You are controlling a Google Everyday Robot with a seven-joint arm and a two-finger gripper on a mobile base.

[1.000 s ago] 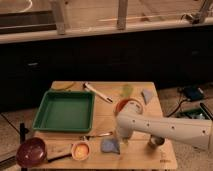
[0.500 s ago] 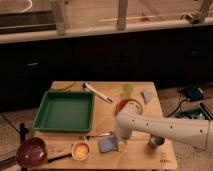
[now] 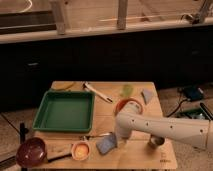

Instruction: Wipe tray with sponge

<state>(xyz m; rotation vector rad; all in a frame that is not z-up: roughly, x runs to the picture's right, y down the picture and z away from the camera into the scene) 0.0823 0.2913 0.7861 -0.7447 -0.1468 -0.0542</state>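
The green tray [image 3: 65, 111] lies empty on the left half of the wooden table. The blue-grey sponge [image 3: 106, 144] lies on the table near the front edge, to the right of the tray's front corner. My white arm reaches in from the right. My gripper [image 3: 121, 136] is at the arm's end, pointing down just right of and above the sponge, mostly hidden by the wrist. I cannot tell whether it touches the sponge.
A maroon bowl [image 3: 31, 151] and a small orange bowl [image 3: 80, 149] sit at the front left. A red-orange bowl [image 3: 125, 103], a green cup [image 3: 127, 90], a grey packet [image 3: 147, 95] and a white utensil [image 3: 97, 92] lie behind. A metal cup [image 3: 156, 141] stands front right.
The end of my arm has shifted slightly left and down toward the sponge. The sponge has turned and shifted slightly left; the tray and the other things have stayed in place.
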